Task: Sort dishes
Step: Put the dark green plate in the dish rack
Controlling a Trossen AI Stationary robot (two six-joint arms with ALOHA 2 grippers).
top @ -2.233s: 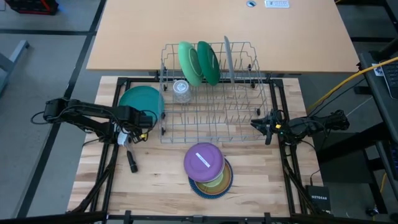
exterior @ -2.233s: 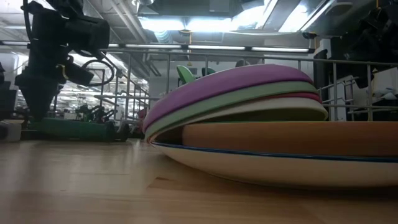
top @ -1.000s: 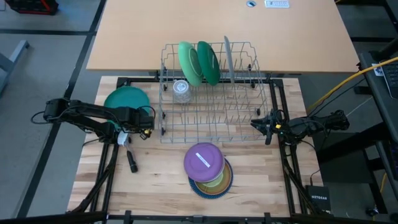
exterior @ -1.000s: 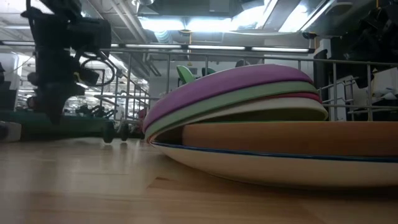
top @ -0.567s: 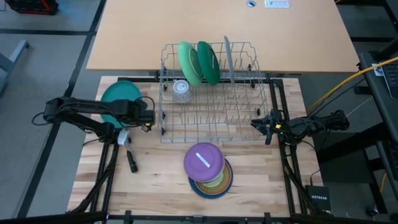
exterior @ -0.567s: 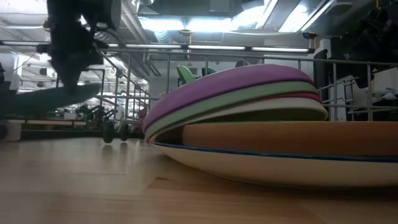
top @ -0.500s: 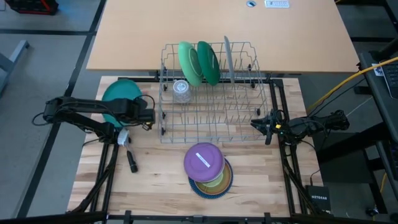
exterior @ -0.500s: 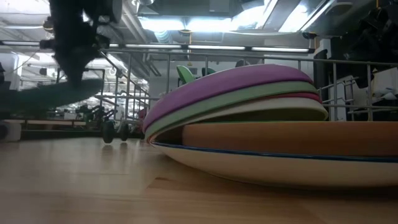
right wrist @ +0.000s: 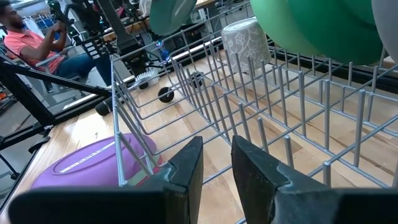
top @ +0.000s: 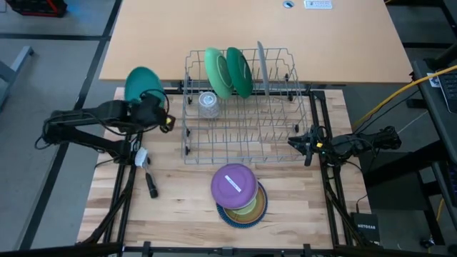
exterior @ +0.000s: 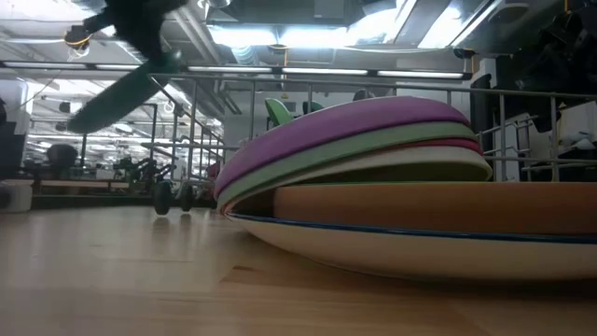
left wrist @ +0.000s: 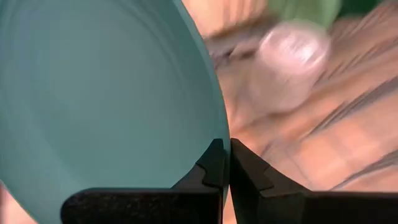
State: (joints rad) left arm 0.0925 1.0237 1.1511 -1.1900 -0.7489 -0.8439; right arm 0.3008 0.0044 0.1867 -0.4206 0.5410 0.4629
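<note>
Teal plate point(top: 143, 83) lifted by left hand point(top: 167, 119), 2 green plates point(top: 228, 71) racked.

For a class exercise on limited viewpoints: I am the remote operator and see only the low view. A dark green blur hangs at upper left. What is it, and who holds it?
Observer: It is the teal plate, pinched at its rim by the left gripper, off the table beside the dish rack.
Operator: Where is the other arm?
Observer: The right gripper waits at the rack's right side, fingers apart, holding nothing.
Operator: What is in the rack?
Observer: Two green plates on edge, a grey plate, and a clear cup.
</note>
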